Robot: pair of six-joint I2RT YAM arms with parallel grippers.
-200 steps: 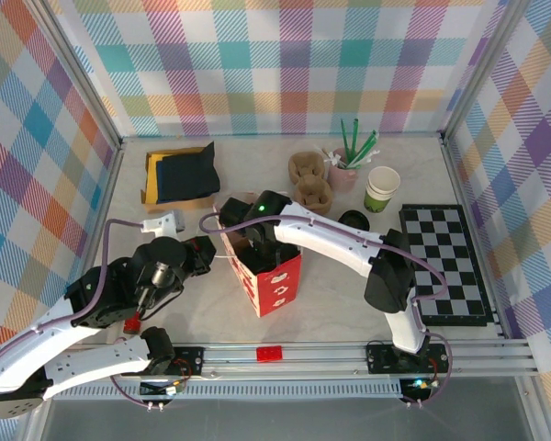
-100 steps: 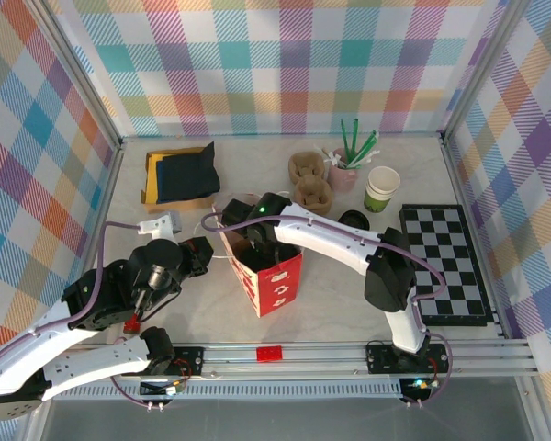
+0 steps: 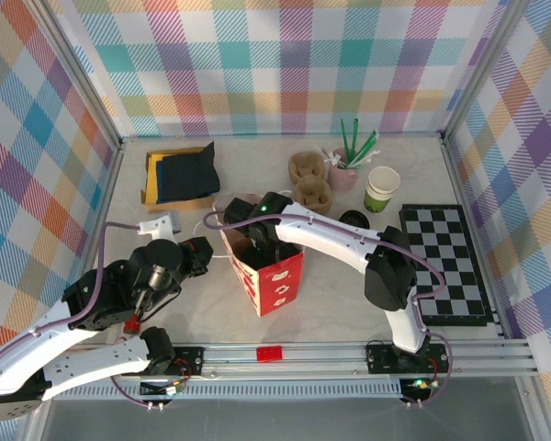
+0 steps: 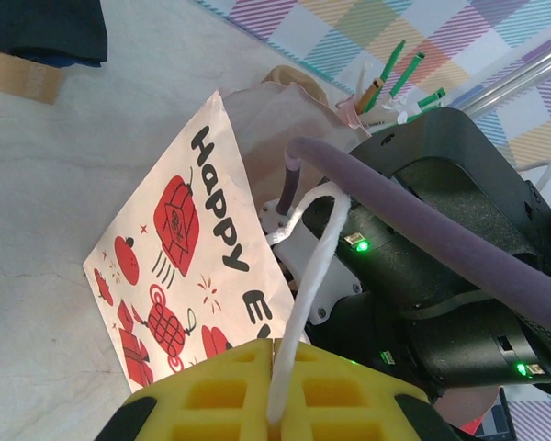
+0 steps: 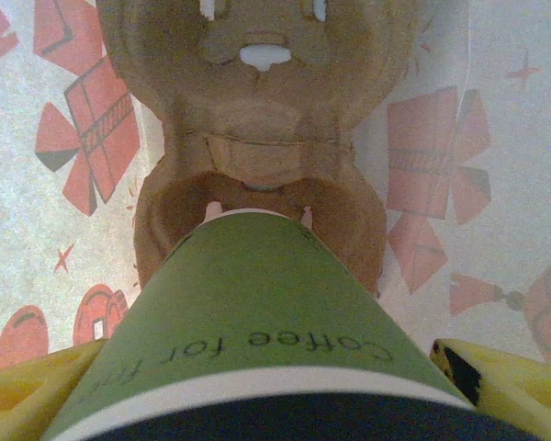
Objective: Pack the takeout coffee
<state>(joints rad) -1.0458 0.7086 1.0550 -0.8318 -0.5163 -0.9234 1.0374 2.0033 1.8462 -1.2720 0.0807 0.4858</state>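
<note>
The takeout coffee (image 5: 257, 322), a green paper cup with a black lid, is upright between the yellow fingers of my right gripper (image 5: 266, 390), which is shut on it. Its base is at the near well of a brown cardboard cup carrier (image 5: 257, 138) lying on the bottom of the red-and-white gift bag (image 3: 277, 280). From above, my right gripper (image 3: 257, 241) reaches down into the bag's open top. My left gripper (image 4: 275, 390) is shut on the bag's white cord handle (image 4: 308, 276), left of the bag (image 4: 174, 230), holding it taut.
Behind the bag stand another brown carrier (image 3: 312, 179), a pink cup of green straws (image 3: 346, 170), an open white-and-green cup (image 3: 382, 188) and a black lid (image 3: 354, 219). A checkered board (image 3: 445, 262) lies at the right. Dark cloth (image 3: 184, 173) lies at the back left.
My left arm has stayed in place, still holding the handle. The right arm stays in the bag, nearly still.
</note>
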